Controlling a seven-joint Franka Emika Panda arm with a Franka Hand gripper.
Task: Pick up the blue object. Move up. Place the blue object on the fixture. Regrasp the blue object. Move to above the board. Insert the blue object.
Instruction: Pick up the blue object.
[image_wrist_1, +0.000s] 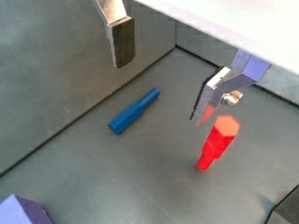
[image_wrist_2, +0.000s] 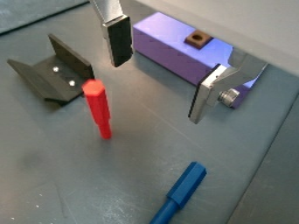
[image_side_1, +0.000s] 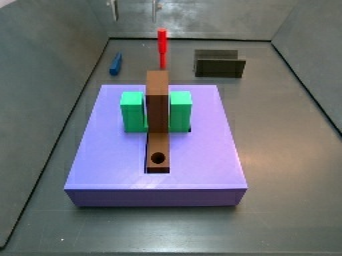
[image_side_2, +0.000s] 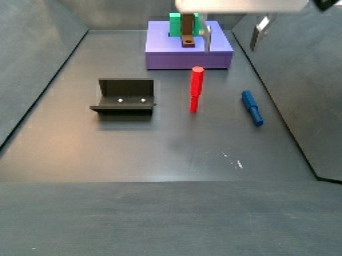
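Currently the jaws (image_wrist_2: 156, 74) hang wide open and empty above the grey floor (image_side_2: 160, 150), with one silver finger (image_wrist_1: 121, 39) and its opposite finger (image_wrist_1: 215, 94) well apart. Below them, the blue object (image_wrist_1: 135, 111) lies flat on the floor, untouched, near the upright red peg (image_wrist_1: 216, 143), and in a side view it rests close to the side wall (image_side_2: 251, 107). Farther off stand the fixture (image_side_2: 124, 97) and, beyond it, the board (image_side_2: 189, 48) bearing green blocks (image_side_1: 135, 109) and a brown strip (image_side_1: 158, 128).
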